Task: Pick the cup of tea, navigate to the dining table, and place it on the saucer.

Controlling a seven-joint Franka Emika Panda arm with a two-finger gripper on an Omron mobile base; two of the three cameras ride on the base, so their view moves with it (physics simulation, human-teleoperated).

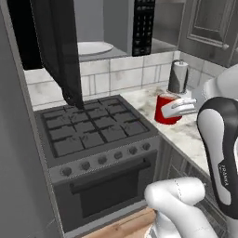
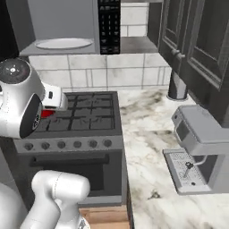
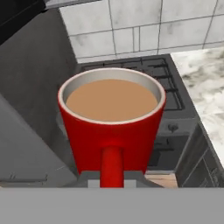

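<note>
Gripping the cup of tea by its handle, the gripper is clenched, jaws drawn tight on the grip. In the hand view the cup sits upright directly ahead of the fingers, handle facing the camera, brown liquid level near the rim. Beyond and below the gripper lies the stove, with the marble counter to one side. In the left base view the red cup hangs over the counter edge beside the stove.
</note>
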